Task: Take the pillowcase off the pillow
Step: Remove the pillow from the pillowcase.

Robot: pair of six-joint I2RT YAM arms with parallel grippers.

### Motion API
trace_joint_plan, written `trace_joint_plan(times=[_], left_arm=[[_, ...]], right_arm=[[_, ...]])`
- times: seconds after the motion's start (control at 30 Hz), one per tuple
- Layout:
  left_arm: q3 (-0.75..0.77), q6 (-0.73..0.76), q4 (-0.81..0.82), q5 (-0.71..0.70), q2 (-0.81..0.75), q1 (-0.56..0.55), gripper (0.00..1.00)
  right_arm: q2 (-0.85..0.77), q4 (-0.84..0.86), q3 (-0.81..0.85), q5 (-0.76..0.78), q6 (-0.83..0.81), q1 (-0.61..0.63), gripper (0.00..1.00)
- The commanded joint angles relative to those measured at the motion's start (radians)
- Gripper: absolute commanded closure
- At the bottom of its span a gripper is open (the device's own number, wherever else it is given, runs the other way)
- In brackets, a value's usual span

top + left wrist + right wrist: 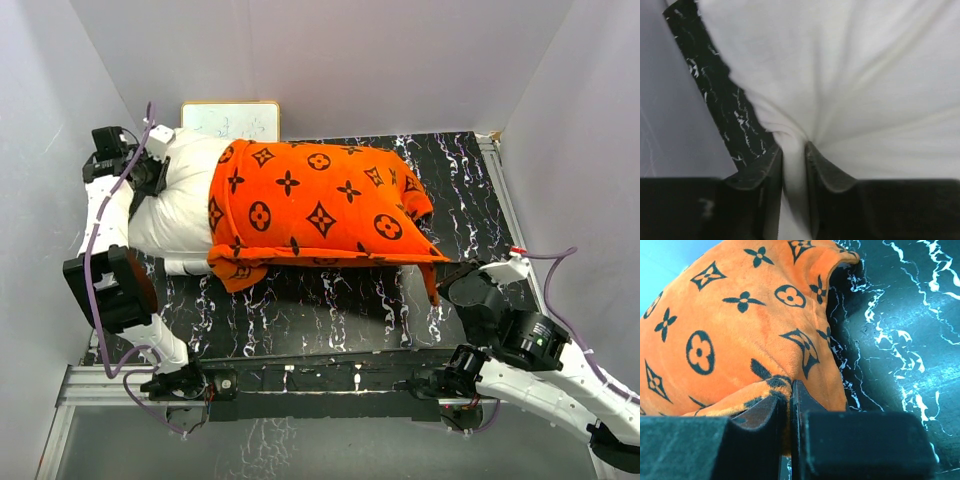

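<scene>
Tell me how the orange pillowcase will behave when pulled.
Probably floppy: the pillowcase drapes and wrinkles, pinching into a thin fold in the right pincer. Its plush nap likely grips rather than slips. It looks light, so it should trail off the pillow.

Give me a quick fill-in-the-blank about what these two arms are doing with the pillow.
1. The left gripper pinches the ____ fabric of the pillow.
2. The right gripper is shut on the ____ pillowcase.
3. The pillow's bare end lies on the robot's ____ side.
4. The whiteboard stands at the table's ____ edge.
Missing words: white; orange; left; far.
</scene>
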Motion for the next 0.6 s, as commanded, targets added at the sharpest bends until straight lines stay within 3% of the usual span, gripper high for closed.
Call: trace_joint_plan(times=[0.0, 0.03, 0.07, 0.2, 0.3, 0.5, 0.57], left_arm=[[0.156, 0.038, -0.119, -0.022, -0.034, 0.085, 0.51], [0.193, 0.047, -0.192, 0.024, -0.027, 0.085, 0.21], [0.224, 0.073, -0.278, 0.088, -0.02, 0.085, 0.05], [0.267, 0.196, -0.515, 0.209, -0.037, 0.083, 0.03], [0.253, 0.32, -0.67, 0.214, -0.063, 0.083, 0.03], [0.072, 0.432, -0.848, 0.188, -0.135, 0.083, 0.03], [-0.023, 0.452, -0.841, 0.206, -0.175, 0.083, 0.03]], right_arm=[[0.009, -0.032, 0.028, 0.232, 0.009, -0.025, 0.92], [0.017, -0.017, 0.03, 0.232, -0.013, -0.026, 0.92], [0.022, 0.01, 0.032, 0.23, -0.047, -0.025, 0.92], [0.066, 0.079, 0.038, 0.212, -0.134, -0.026, 0.92], [0.099, 0.091, 0.029, 0.197, -0.141, -0.025, 0.92], [0.117, 0.161, -0.003, 0.167, -0.188, -0.026, 0.92], [0.122, 0.181, -0.01, 0.156, -0.205, -0.025, 0.92]])
